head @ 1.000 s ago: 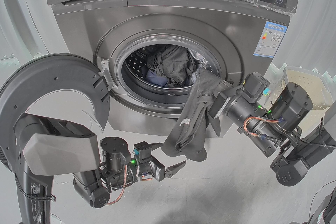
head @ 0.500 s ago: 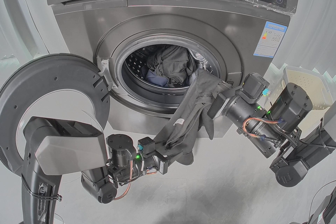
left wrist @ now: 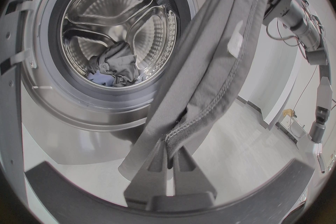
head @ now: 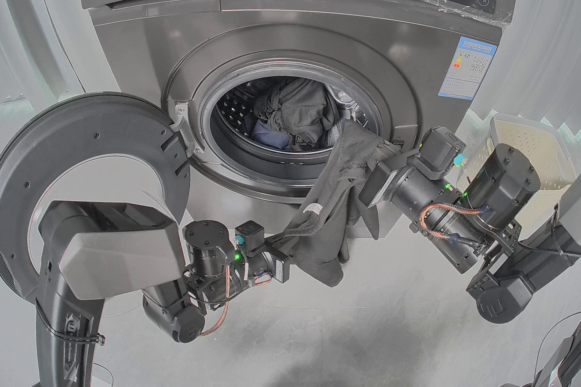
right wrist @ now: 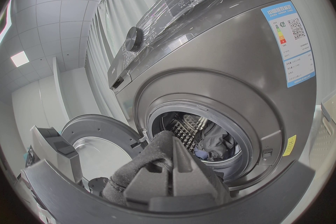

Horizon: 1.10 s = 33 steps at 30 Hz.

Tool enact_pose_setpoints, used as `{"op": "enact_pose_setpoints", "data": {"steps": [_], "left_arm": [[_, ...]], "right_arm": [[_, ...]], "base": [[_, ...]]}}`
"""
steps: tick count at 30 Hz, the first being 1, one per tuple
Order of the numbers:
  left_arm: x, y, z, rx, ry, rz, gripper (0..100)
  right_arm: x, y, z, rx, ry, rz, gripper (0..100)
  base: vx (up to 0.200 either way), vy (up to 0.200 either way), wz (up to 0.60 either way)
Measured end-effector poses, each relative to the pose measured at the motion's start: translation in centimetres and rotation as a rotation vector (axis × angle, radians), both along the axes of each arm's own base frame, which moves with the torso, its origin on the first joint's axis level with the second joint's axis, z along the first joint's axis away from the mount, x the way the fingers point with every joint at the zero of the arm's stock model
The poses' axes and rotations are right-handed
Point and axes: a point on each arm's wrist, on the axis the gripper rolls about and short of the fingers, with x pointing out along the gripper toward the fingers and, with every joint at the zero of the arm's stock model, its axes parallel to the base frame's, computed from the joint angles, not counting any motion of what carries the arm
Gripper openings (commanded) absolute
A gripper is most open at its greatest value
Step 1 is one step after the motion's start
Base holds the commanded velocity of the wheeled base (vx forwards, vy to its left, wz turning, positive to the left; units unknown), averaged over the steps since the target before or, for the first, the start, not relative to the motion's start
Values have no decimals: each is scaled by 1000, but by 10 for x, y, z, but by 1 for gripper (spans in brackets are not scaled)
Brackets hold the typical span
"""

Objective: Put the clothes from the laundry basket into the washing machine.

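Loading step in hand — grey garment [head: 330, 207] is hanging slack between both grippers, outside the drum [head: 233, 107]. Right gripper [head: 376, 163] is pinching its top edge just short of the drum; left gripper [head: 288, 242], lower, is clamping the stitched hem [left wrist: 206, 109]. Limp soft knit, white label [head: 313, 209]. Next, I judge, both ends are needing a lift over the rim [head: 272, 179].

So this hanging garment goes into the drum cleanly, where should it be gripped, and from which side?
Likely the garment by its stitched low hem, from below left, where the left gripper is shut on it: the right gripper pins the top at the drum mouth and the rest sags below.
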Motion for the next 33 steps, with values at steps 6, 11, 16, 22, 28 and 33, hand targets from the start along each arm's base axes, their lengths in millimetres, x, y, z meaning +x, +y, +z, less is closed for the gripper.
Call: {"op": "enact_pose_setpoints", "data": {"steps": [6, 11, 16, 22, 28, 33], "left_arm": [[-11, 18, 33, -25, -39, 18, 0], [-25, 40, 67, -53, -89, 37, 0], [-38, 67, 93, -78, -127, 76, 0], [-43, 82, 117, -118, -193, 109, 0], [-43, 85, 146, -182, -280, 134, 0], [-41, 86, 168, -246, -340, 183, 0]], "right_arm": [[2, -2, -1, -3, 3, -9, 0], [2, -3, 0, -2, 3, -11, 0], [2, -4, 0, 4, 4, -12, 0], [2, -5, -1, 5, 10, -15, 0], [3, -9, -4, -1, 20, -24, 0], [2, -10, -6, -7, 27, -26, 0]], "base": [[0, 0, 0], [0, 0, 0], [0, 0, 0], [0, 0, 0], [0, 0, 0], [0, 0, 0]]}}
